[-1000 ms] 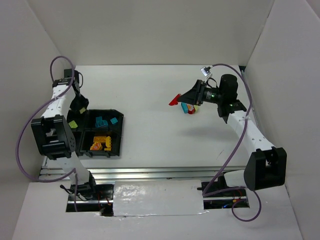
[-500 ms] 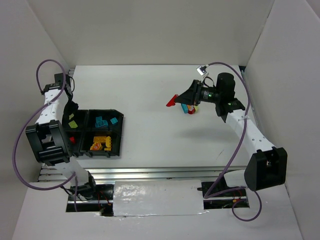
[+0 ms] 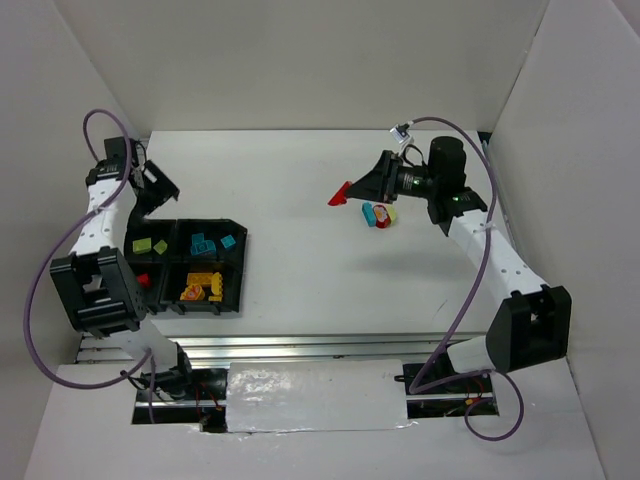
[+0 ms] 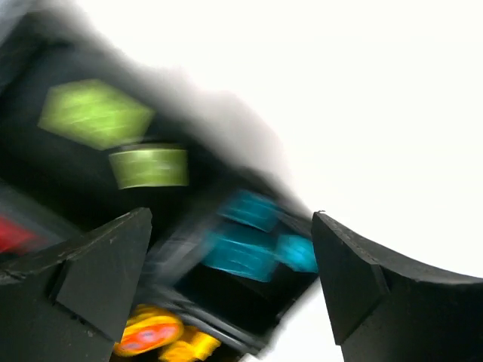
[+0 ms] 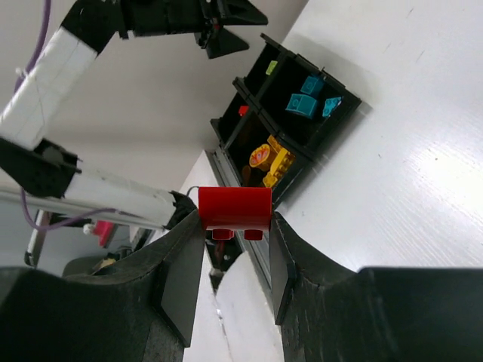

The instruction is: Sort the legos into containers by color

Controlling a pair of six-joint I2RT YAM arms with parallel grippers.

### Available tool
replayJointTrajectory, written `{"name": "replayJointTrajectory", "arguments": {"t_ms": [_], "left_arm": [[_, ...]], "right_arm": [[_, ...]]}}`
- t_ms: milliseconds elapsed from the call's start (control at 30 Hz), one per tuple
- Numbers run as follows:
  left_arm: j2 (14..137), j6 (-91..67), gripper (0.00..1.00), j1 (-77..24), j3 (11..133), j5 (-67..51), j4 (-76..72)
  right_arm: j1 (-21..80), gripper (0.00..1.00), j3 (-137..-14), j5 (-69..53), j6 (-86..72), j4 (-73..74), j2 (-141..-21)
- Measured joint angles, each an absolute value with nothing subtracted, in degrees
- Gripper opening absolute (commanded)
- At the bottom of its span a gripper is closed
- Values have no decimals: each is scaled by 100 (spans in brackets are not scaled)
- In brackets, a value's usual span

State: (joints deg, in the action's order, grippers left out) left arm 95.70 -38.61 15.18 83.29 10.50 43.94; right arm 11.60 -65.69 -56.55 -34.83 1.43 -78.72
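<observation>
No text, label, brand, number or sign can be read on anything here.

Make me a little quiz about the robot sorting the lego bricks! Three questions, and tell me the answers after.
1. True or false: the right tool is shut on a red brick.
2. What colour are the bricks in the far right compartment of the tray? A cyan, B green, C orange.
3. Fill the gap: the left tool is ____ and holds nothing.
Key: 1 true; 2 A; 3 open.
</observation>
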Motion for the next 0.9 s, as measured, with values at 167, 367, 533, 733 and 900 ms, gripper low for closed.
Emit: {"name": "replayJointTrajectory", "arguments": {"t_ms": [167, 367, 533, 733, 900], "left_arm": [[9179, -3000, 99, 574, 8350, -2029, 2797], [9513, -2720, 100, -1271, 8670, -4746, 1649], [9767, -3308, 99, -1778, 8713, -5822, 598], [9961, -4803, 95, -1953, 8624, -6504, -1389], [10141, -6106, 92, -1999, 8482, -6901, -3109]], "right_arm": [[1015, 0, -6783, -5819, -4353, -355, -8128], [969, 0, -6904, -6226, -5024, -1015, -8414], [1087, 0, -6899, -6578, -5269, -1629, -8412], [1146, 0, -6899, -6692, -4934, -1461, -8394], [1146, 0, -6899, -6689, -4724, -1365, -8333]]}}
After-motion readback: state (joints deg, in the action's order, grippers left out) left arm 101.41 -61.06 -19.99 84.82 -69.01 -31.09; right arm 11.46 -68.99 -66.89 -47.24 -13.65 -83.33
